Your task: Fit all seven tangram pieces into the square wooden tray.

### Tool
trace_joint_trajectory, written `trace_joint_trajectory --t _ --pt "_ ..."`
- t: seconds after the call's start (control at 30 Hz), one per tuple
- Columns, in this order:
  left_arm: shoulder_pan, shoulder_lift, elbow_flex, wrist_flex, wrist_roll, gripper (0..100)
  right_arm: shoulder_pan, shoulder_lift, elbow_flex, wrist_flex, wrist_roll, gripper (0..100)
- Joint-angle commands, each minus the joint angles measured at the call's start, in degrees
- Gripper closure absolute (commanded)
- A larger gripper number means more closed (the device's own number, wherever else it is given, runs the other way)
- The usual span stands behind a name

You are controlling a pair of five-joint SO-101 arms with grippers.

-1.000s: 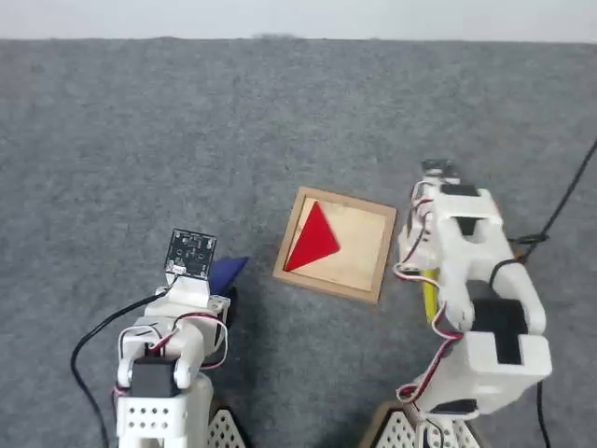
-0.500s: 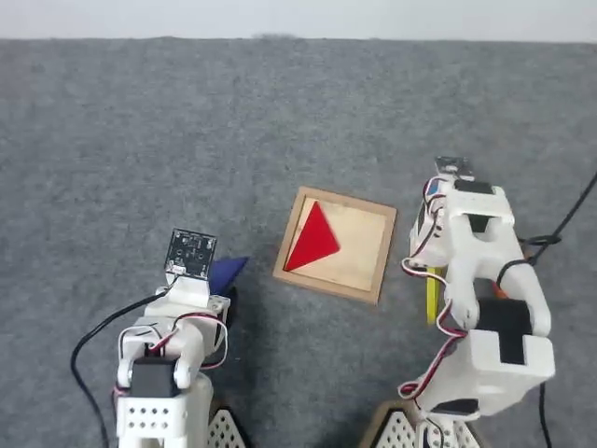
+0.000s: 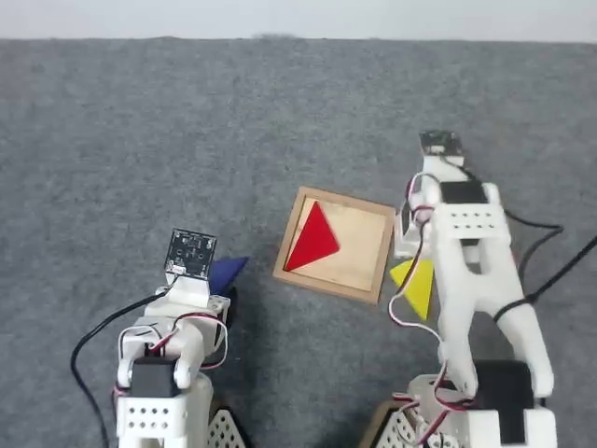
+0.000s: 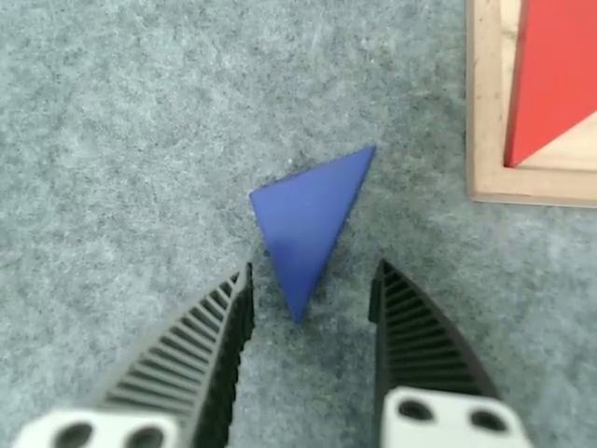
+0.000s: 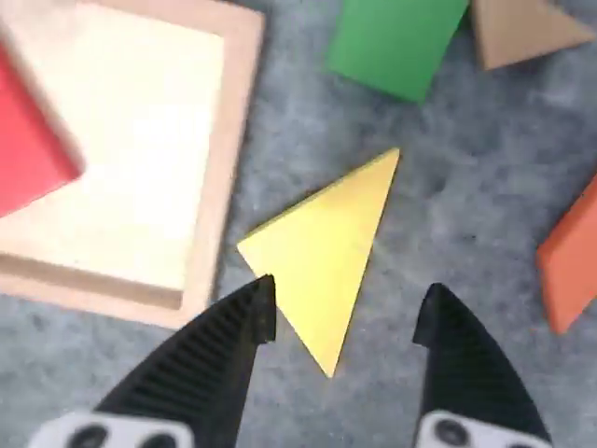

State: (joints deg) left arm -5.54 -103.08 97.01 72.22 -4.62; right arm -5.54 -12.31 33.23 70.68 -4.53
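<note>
The square wooden tray lies mid-table with a red triangle in its left part. A yellow triangle lies flat on the grey mat just off the tray's right edge. In the right wrist view my right gripper is open and hovers over the yellow triangle, a finger on either side of its pointed end. A blue triangle lies on the mat left of the tray. My left gripper stands open just short of it, its fingers either side of the nearest tip.
In the right wrist view a green piece, a tan triangle and an orange piece lie on the mat near the yellow one. The tray's rim stands close to the blue triangle. Open grey mat stretches behind the tray.
The right arm has stretched away from its base, uncovering the yellow triangle that was mostly hidden under it. The left arm and the blue triangle have not moved.
</note>
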Motion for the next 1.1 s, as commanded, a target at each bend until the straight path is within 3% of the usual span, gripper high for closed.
trace_joint_trajectory --t 0.0,0.47,0.7,1.07 --pt "0.3 -1.1 -0.6 0.1 0.6 80 -1.0 0.5 2.5 -5.2 -1.3 74.2" --pt "0.3 -1.1 -0.6 0.1 0.6 80 -2.3 12.8 -6.1 -6.3 -11.2 73.8" --pt "0.3 -1.1 -0.6 0.1 0.6 80 -7.4 13.2 -5.7 -6.2 -11.3 72.1" --pt "0.3 -1.1 -0.6 0.1 0.6 80 -5.8 13.3 -3.9 -6.8 -11.4 69.6"
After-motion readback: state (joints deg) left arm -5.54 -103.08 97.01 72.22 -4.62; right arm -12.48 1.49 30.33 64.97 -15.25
